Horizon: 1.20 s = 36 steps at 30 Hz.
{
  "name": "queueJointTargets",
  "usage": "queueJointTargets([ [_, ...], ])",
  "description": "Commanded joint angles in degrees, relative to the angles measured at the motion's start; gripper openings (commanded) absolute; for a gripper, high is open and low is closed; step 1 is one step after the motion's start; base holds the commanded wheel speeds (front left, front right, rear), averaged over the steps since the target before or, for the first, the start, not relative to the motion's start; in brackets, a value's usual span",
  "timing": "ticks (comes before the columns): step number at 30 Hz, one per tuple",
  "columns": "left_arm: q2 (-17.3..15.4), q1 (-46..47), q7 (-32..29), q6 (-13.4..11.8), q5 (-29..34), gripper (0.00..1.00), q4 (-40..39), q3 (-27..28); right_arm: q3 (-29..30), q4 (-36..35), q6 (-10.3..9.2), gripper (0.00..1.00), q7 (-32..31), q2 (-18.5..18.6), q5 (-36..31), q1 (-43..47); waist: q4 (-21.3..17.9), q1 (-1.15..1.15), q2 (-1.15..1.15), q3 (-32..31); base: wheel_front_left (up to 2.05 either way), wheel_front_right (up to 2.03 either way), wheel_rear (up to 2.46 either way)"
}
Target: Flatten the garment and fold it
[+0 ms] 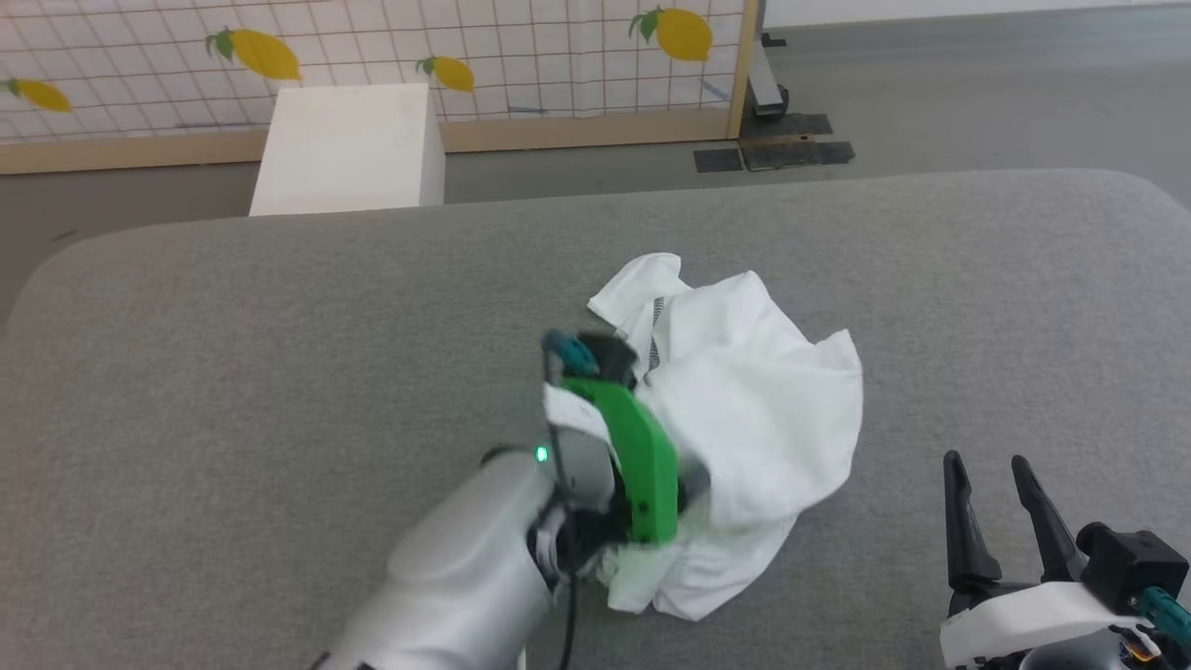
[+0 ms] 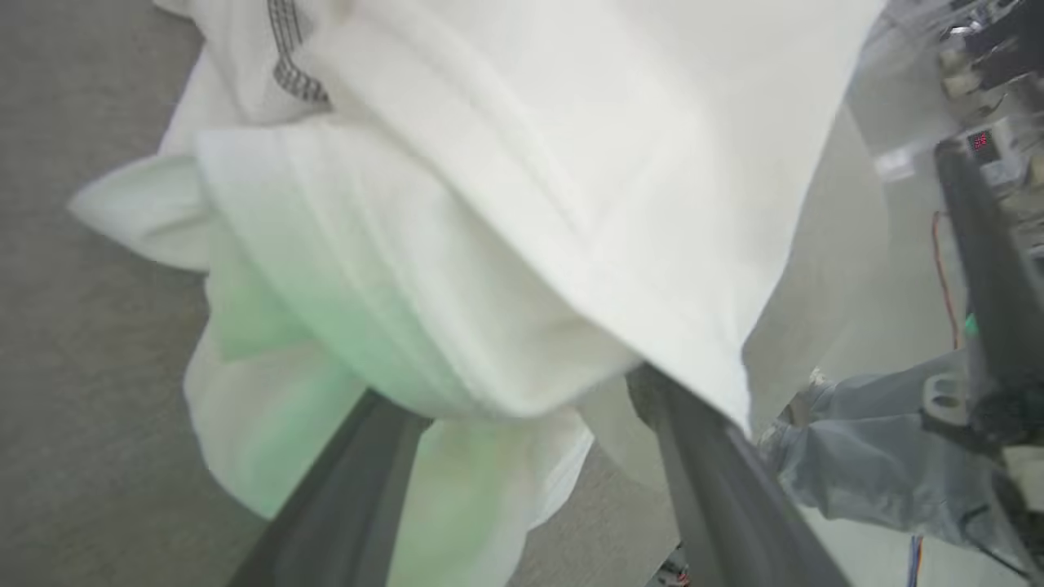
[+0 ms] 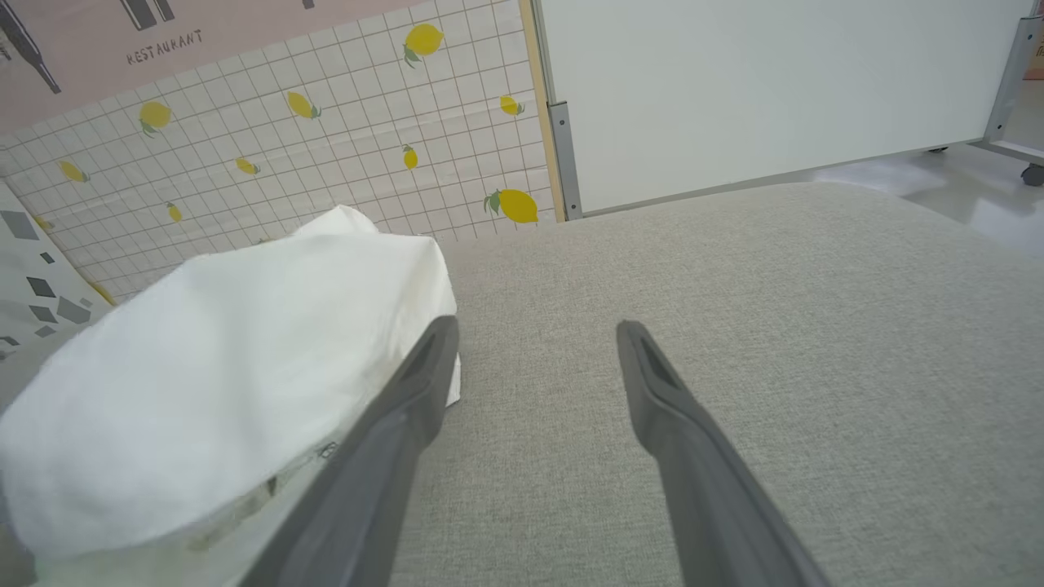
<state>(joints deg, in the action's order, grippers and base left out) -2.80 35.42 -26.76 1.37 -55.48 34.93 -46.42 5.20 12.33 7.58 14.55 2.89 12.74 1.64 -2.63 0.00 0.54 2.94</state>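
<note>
The garment [image 1: 754,391] is a crumpled white heap near the middle of the grey padded surface [image 1: 233,354], with a grey stitched seam showing at its upper left. My left gripper [image 2: 518,391], on a green-sided wrist [image 1: 633,447], reaches into the heap's left side. Its fingers stand wide apart, and folds of the garment [image 2: 530,163] bulge over and between the tips. My right gripper [image 1: 984,461] is open at the lower right, apart from the cloth. In the right wrist view the garment [image 3: 220,367] lies just left of the right gripper [image 3: 536,326].
A rigid white box [image 1: 349,149] stands on the floor behind the surface's far edge. A lemon-patterned partition [image 1: 558,56] runs along the back. Dark floor plates [image 1: 772,154] lie at the back right. A white panel [image 3: 775,81] stands beyond the surface.
</note>
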Motion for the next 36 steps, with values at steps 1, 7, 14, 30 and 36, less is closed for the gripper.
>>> queueJointTargets([
  [1, -0.4, 1.9, 1.9, -0.4, -1.7, 1.00, -1.9, 2.8, 0.1, -0.3, -0.09, 1.00, -0.1, 0.0, 0.0, 1.0, 1.2, 0.00, -0.53, -0.5, 0.00, 0.00, 0.00],
  [7, -5.2, 3.2, 11.5, -2.8, -4.0, 1.00, -9.4, 13.1, 0.7, -1.2, -0.09, 1.00, -0.7, 0.0, -0.6, 0.8, 2.7, 0.00, -0.53, -0.9, 0.00, 0.00, 0.00],
  [14, -14.4, -1.8, 32.1, -6.8, 4.6, 1.00, -16.0, 20.9, 1.0, -2.2, -0.09, 1.00, -1.3, 0.0, -0.8, 0.0, 3.3, 0.00, -0.53, -0.2, 0.00, 0.00, 0.00],
  [30, -13.7, -25.3, 41.7, -11.3, 25.0, 1.00, -28.9, 29.7, -2.4, -5.3, -0.09, 1.00, -22.5, 0.7, -1.7, -7.0, 4.2, 0.00, -0.53, 2.6, 0.00, 0.00, 0.00],
  [36, -9.8, -27.4, 41.7, -9.7, 28.7, 1.00, -30.9, 32.5, -8.4, -3.1, -0.09, 1.00, -46.0, 6.4, -2.2, -16.3, 5.9, 0.00, -0.53, 4.5, 0.00, 0.00, 0.00],
])
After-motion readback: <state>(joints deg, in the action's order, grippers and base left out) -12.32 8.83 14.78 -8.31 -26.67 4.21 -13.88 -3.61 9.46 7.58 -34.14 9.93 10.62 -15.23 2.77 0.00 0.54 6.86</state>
